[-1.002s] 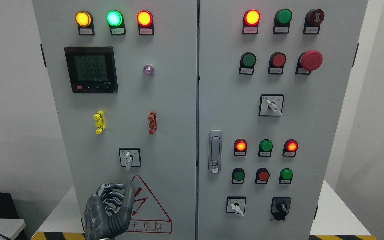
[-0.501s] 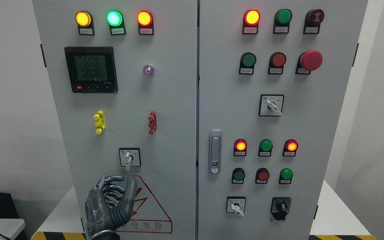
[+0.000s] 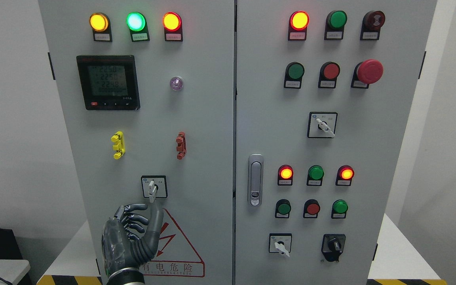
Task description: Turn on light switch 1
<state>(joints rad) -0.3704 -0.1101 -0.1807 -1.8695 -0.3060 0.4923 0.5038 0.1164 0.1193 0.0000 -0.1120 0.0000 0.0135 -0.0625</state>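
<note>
Left hand (image 3: 131,237) — fingers curled, seemingly holding nothing — sits just below the rotary switch (image 3: 153,187).

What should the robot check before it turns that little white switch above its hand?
1. Left hand just below the white rotary switch on the left door: ok.
2. Fingers around the switch handle: not ok, they are curled beside it, holding nothing.
3. Thumb tip touching the handle's lower end: cannot tell.
4. Handle position: points straight down, not turned yet.
5. This is switch 1: cannot tell, the label is too small to read.
6. Right hand out of the way: ok, it is not in view.
</note>
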